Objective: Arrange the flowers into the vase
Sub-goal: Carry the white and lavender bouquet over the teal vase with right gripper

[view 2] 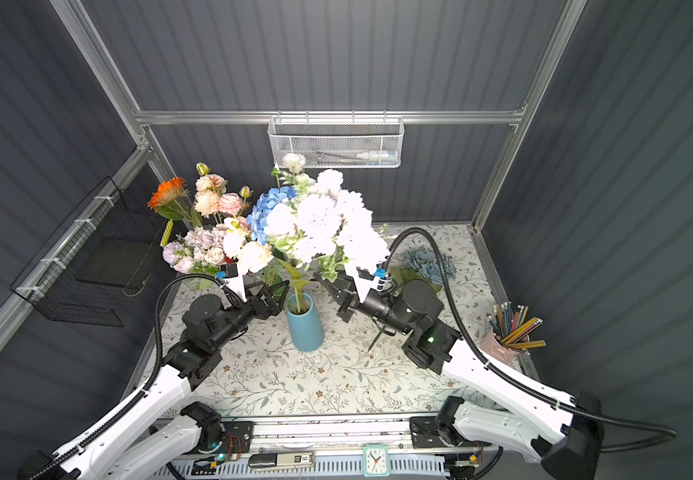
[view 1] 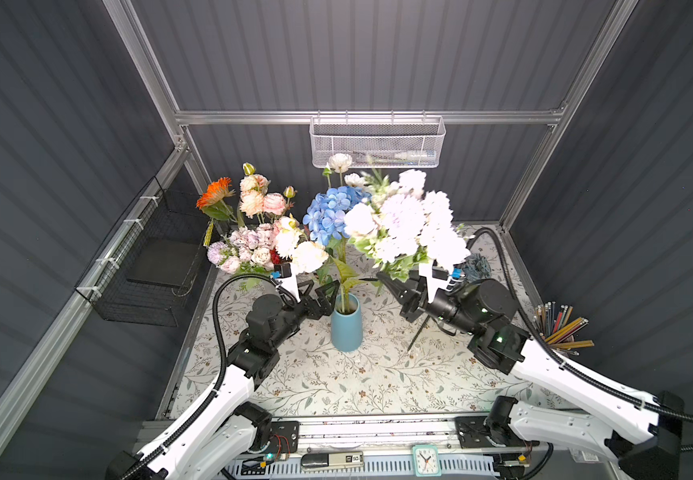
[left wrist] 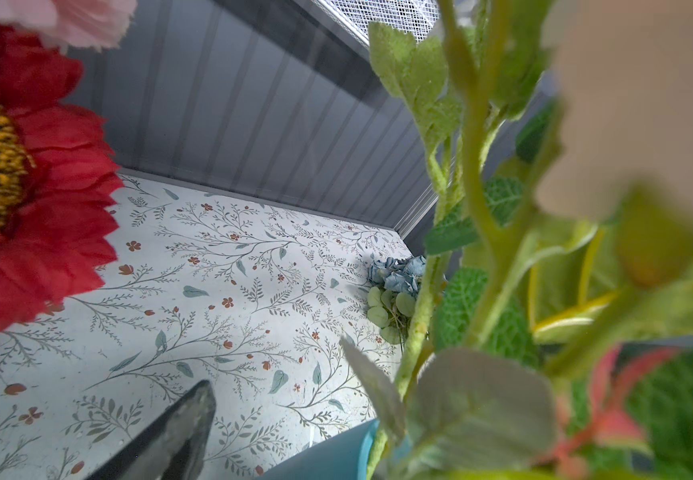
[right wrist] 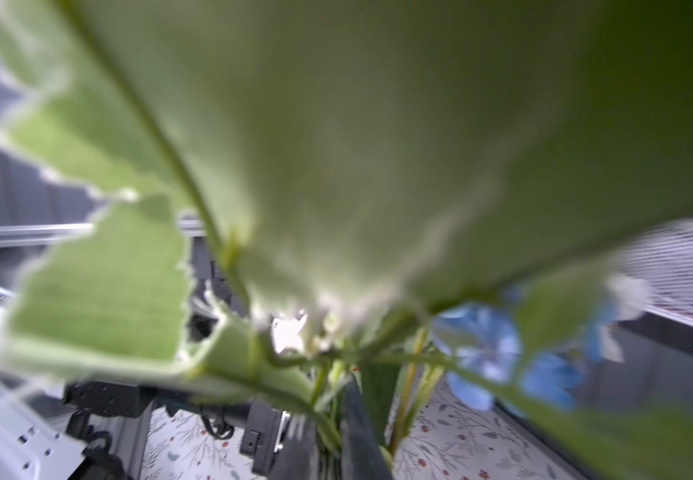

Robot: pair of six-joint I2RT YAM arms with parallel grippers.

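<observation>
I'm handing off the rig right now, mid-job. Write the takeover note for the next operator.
The left end effector is open and empty, beside the rim of the vase.
The right end effector is shut on the white bunch, held above the table to the right of the vase.
Done: the blue hydrangea stands in the vase.
Left: the white bunch; the dusty-blue flower lying at the back right; the mixed bunch at the back left, its base hidden.
</observation>
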